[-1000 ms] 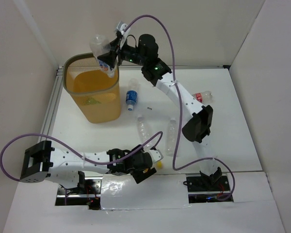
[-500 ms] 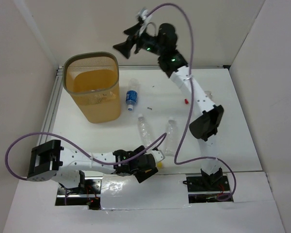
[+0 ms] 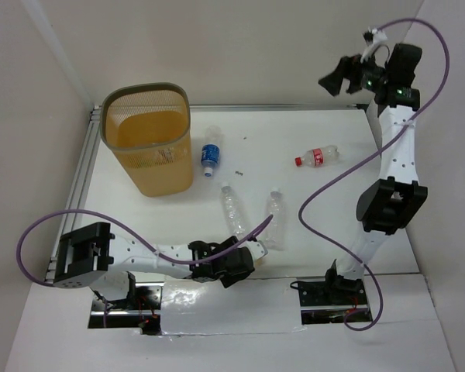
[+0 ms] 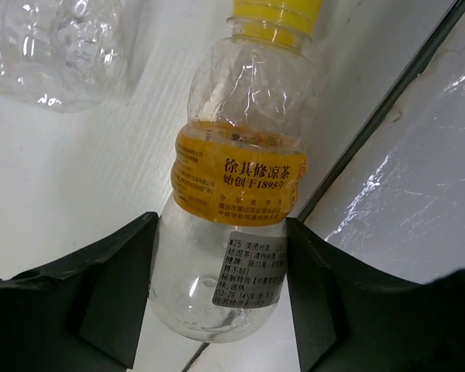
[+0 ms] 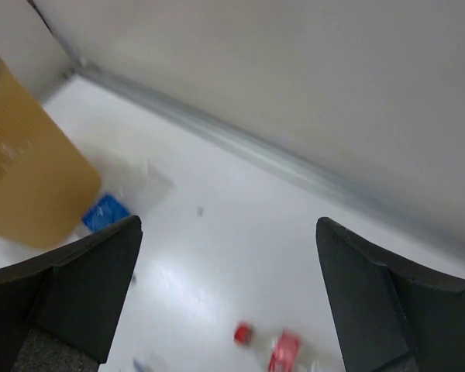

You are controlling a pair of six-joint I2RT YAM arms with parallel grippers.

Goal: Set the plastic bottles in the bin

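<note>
Swung away from the bin (image 3: pixel 139 88) to the far right, the right gripper (image 3: pixel 338 79) hangs empty, jaws wide apart. The left gripper (image 4: pixel 219 263) flanks the yellow-capped bottle (image 4: pixel 240 174) lying at the table (image 3: pixel 333 209) near edge, jaws seemingly clamping its sides.

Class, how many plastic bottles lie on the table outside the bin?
5: a blue-labelled bottle beside the bin, a red-labelled bottle far right, two clear bottles mid-table, a yellow-labelled bottle between the fingers of the left hand. Others may be hidden inside the bin.
</note>
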